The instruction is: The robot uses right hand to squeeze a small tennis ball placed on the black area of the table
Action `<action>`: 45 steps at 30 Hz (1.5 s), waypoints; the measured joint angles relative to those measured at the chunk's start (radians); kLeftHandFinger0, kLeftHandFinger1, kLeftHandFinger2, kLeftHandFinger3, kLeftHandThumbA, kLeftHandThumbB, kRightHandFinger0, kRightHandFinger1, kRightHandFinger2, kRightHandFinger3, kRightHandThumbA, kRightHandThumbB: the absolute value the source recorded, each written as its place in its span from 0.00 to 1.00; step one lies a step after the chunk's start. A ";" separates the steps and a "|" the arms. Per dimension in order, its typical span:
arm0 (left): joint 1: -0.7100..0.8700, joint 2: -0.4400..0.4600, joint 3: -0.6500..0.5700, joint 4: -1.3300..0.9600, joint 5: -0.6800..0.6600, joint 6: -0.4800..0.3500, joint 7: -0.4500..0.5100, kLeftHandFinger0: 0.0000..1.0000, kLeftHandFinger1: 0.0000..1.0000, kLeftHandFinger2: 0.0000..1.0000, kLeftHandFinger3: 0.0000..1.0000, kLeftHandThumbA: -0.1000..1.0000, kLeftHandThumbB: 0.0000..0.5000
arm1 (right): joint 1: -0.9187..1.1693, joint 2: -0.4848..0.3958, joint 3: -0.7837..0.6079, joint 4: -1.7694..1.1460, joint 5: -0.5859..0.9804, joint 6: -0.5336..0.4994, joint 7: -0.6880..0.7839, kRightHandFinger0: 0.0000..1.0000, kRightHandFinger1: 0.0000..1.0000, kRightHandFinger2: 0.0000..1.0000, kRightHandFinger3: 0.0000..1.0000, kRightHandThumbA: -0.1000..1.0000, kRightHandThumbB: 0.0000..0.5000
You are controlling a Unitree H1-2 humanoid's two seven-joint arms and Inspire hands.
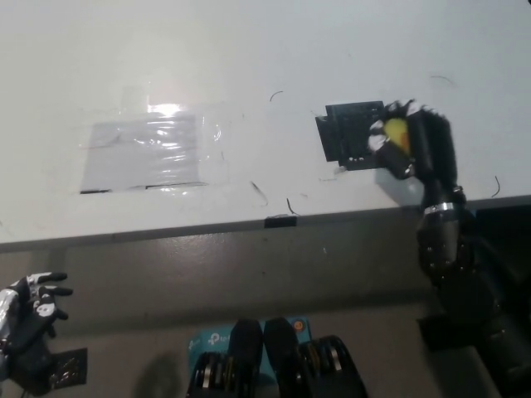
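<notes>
I see one small tennis ball, round, yellow and orange-red, with no long axis to tell. My black right hand curls around it just right of the single black patch on the matte white tabletop. My black-and-white left hand rests low, fingers spread.
</notes>
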 measured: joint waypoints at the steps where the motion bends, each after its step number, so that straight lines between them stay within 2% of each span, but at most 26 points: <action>1: 0.001 0.000 0.000 0.000 0.000 0.000 0.000 0.23 0.34 0.52 0.60 0.17 0.28 | 0.000 0.010 -0.021 0.000 0.019 -0.004 0.001 0.00 0.00 0.21 0.26 0.00 0.47; 3: 0.004 -0.001 0.000 0.001 0.000 0.000 0.000 0.23 0.35 0.51 0.59 0.16 0.26 | 0.000 0.031 -0.063 0.000 0.060 -0.005 0.011 0.00 0.00 0.19 0.25 0.00 0.49; 4: 0.006 -0.001 0.000 0.002 0.000 0.001 0.000 0.23 0.35 0.51 0.59 0.16 0.27 | 0.000 0.040 -0.081 0.000 0.079 -0.004 0.017 0.00 0.00 0.22 0.26 0.00 0.49; 5: 0.008 -0.002 0.000 0.002 0.000 0.002 0.000 0.22 0.34 0.51 0.58 0.16 0.28 | 0.000 0.049 -0.098 0.000 0.103 -0.004 0.025 0.00 0.00 0.23 0.27 0.00 0.42; 6: 0.009 -0.003 0.000 0.002 0.000 0.002 0.000 0.21 0.33 0.50 0.57 0.16 0.27 | 0.000 0.059 -0.117 0.000 0.121 -0.003 0.033 0.00 0.00 0.20 0.28 0.00 0.25; 7: 0.010 -0.004 0.000 0.002 0.000 0.002 0.000 0.20 0.33 0.50 0.58 0.16 0.26 | 0.000 0.065 -0.131 -0.001 0.140 -0.001 0.039 0.00 0.00 0.21 0.28 0.00 0.24; 9: 0.011 -0.007 0.000 0.004 0.001 0.002 0.000 0.21 0.34 0.51 0.58 0.17 0.27 | 0.000 0.079 -0.168 -0.002 0.180 0.008 0.055 0.00 0.00 0.30 0.39 0.00 0.10; 11: 0.012 -0.009 0.000 0.006 0.001 0.003 0.000 0.21 0.34 0.51 0.57 0.19 0.29 | 0.000 0.092 -0.207 -0.004 0.223 0.020 0.069 0.00 0.00 0.29 0.42 0.00 0.04; 12: 0.012 -0.011 0.000 0.008 0.001 0.003 0.000 0.22 0.33 0.50 0.57 0.22 0.32 | 0.000 0.098 -0.223 -0.006 0.243 0.026 0.076 0.00 0.00 0.28 0.53 0.00 0.00; 13: 0.012 -0.011 0.000 0.008 0.001 0.003 0.000 0.22 0.33 0.50 0.57 0.22 0.32 | 0.000 0.103 -0.237 -0.007 0.259 0.032 0.081 0.00 0.00 0.28 0.62 0.00 0.00; 15: 0.012 -0.013 0.000 0.009 0.001 0.004 0.000 0.19 0.31 0.49 0.55 0.22 0.34 | 0.000 0.116 -0.274 -0.014 0.303 0.045 0.095 0.00 0.00 0.28 0.67 0.00 0.00; 17: 0.012 -0.015 0.000 0.010 0.001 0.004 0.000 0.19 0.30 0.47 0.54 0.24 0.37 | 0.000 0.130 -0.307 -0.028 0.345 0.063 0.106 0.00 0.00 0.28 0.62 0.00 0.00; 18: 0.012 -0.016 0.000 0.011 0.001 0.004 0.000 0.19 0.30 0.46 0.53 0.24 0.35 | 0.000 0.138 -0.322 -0.036 0.367 0.073 0.111 0.00 0.00 0.27 0.59 0.00 0.08; 22: 0.012 -0.016 0.000 0.011 0.001 0.004 0.000 0.22 0.32 0.46 0.55 0.21 0.32 | 0.000 0.170 -0.376 -0.073 0.449 0.111 0.129 0.00 0.00 0.28 0.61 0.00 0.11; 23: 0.012 -0.016 0.000 0.012 0.001 0.005 0.000 0.20 0.31 0.47 0.56 0.19 0.31 | 0.000 0.179 -0.390 -0.085 0.473 0.120 0.134 0.00 0.00 0.29 0.62 0.00 0.16; 26: 0.013 -0.016 0.000 0.011 0.001 0.005 0.000 0.17 0.29 0.47 0.55 0.20 0.32 | 0.000 0.202 -0.421 -0.121 0.527 0.149 0.143 0.00 0.00 0.30 0.63 0.00 0.17; 28: 0.012 -0.016 0.000 0.011 0.001 0.005 0.000 0.18 0.31 0.49 0.56 0.24 0.36 | 0.000 0.222 -0.449 -0.165 0.582 0.177 0.153 0.00 0.00 0.31 0.64 0.00 0.17; 30: 0.012 -0.016 0.000 0.011 0.001 0.005 0.000 0.20 0.32 0.51 0.57 0.24 0.33 | 0.000 0.238 -0.469 -0.198 0.620 0.199 0.157 0.00 0.00 0.34 0.67 0.00 0.08; 32: 0.012 -0.016 0.000 0.011 0.001 0.004 0.000 0.20 0.33 0.50 0.57 0.23 0.32 | 0.000 0.251 -0.487 -0.235 0.663 0.222 0.163 0.00 0.00 0.32 0.68 0.00 0.00; 34: 0.012 -0.016 0.000 0.011 0.001 0.004 0.000 0.20 0.32 0.50 0.58 0.24 0.36 | 0.000 0.265 -0.511 -0.272 0.709 0.247 0.170 0.00 0.00 0.32 0.68 0.00 0.00; 36: 0.012 -0.016 0.000 0.011 0.001 0.003 0.000 0.20 0.33 0.51 0.59 0.23 0.34 | 0.000 0.274 -0.526 -0.297 0.745 0.267 0.175 0.00 0.00 0.34 0.67 0.00 0.06; 37: 0.012 -0.016 0.001 0.011 0.001 0.002 0.000 0.19 0.32 0.51 0.60 0.22 0.34 | 0.000 0.278 -0.534 -0.309 0.765 0.277 0.178 0.00 0.00 0.34 0.66 0.00 0.16; 39: 0.012 -0.015 0.001 0.010 0.000 0.001 0.000 0.19 0.33 0.53 0.62 0.23 0.32 | 0.000 0.279 -0.544 -0.332 0.814 0.303 0.196 0.00 0.00 0.34 0.68 0.00 0.15; 41: 0.012 -0.009 0.001 0.008 0.001 -0.003 0.000 0.19 0.33 0.54 0.62 0.20 0.29 | -0.002 0.277 -0.546 -0.351 0.854 0.323 0.219 0.00 0.00 0.32 0.49 0.00 0.23; 43: 0.011 -0.003 0.001 0.004 0.001 -0.006 0.000 0.18 0.32 0.52 0.61 0.22 0.34 | -0.011 0.260 -0.524 -0.353 0.866 0.341 0.239 0.00 0.00 0.28 0.44 0.00 0.29; 45: 0.010 0.001 0.002 0.001 0.001 -0.009 0.000 0.17 0.31 0.51 0.60 0.23 0.33 | -0.014 0.220 -0.450 -0.352 0.843 0.344 0.266 0.00 0.00 0.26 0.46 0.00 0.37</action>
